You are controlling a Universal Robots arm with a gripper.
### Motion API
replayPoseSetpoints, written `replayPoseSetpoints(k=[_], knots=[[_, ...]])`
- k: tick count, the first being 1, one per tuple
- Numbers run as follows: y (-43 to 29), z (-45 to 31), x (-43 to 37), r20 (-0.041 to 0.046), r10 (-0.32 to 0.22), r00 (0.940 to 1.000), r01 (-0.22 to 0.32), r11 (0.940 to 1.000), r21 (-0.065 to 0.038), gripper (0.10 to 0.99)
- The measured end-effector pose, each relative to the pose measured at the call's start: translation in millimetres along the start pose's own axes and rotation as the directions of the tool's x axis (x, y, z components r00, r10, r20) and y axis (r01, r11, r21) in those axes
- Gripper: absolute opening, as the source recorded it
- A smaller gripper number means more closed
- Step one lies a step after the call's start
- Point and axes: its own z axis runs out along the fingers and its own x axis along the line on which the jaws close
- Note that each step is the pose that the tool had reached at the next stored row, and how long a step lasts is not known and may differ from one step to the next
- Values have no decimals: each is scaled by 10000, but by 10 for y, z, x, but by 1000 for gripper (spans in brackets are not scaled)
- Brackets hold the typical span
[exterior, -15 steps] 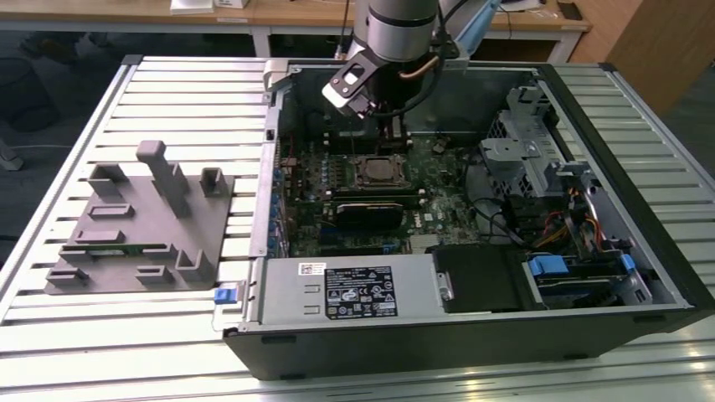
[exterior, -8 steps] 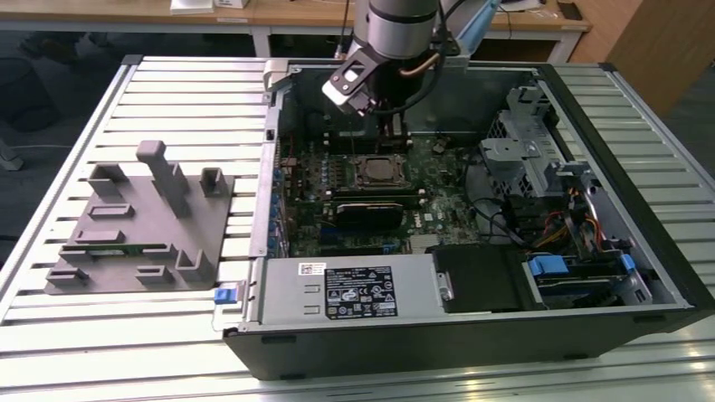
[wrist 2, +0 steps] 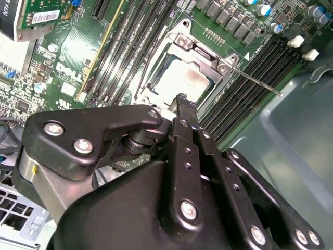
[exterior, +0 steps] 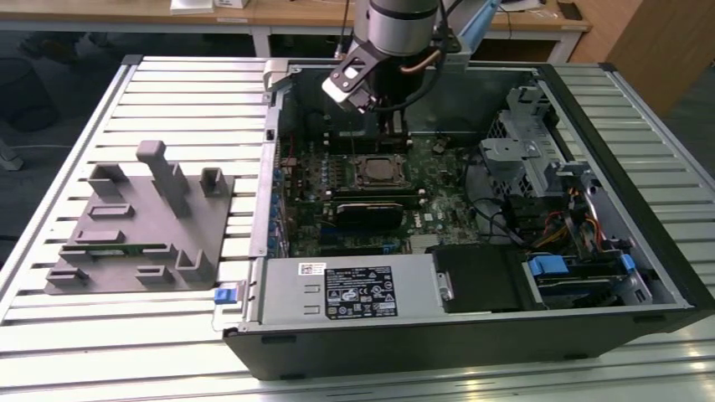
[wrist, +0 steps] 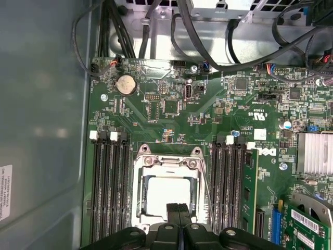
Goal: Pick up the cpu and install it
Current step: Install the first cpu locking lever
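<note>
Silvery-white metal marked the cpu (wrist: 166,195), which lay flat inside the silvery socket frame (wrist: 143,161) on the green motherboard (wrist: 156,104), between 2 banks of memory slots (wrist: 109,192). The gripper (wrist: 179,212) was clenched, its 2 fingers pressed together with nothing between them.

Step in hand, as judged: the pick-up and placing appeared done, since the chip sat in its socket and the pincer was empty, so the moment belonged to the seating end of the install. In the second wrist view a thin metal lever (wrist 2: 260,83) stood out sideways from the socket; whether the frame was latched could not be told.

What further motion called for, as judged: a straight vertical path. The fingertips hung close over 1 edge of the chip, and the slots and frame crowded both sides. Contact between fingertips and chip could not be confirmed.

Pose: in the exterior view the arm (exterior: 397,25) descended from above into the open computer case (exterior: 625,151), wrist near upright and fingers pointing down at the socket. The grey tray (exterior: 134,243) lay well apart, at the exterior view's left.
</note>
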Motion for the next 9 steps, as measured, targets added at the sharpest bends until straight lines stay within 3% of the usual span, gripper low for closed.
replayPoseSetpoints(k=[9], knots=[[1, -44, 0, 1, 1, 10000, -1, 10000, 1, 106]])
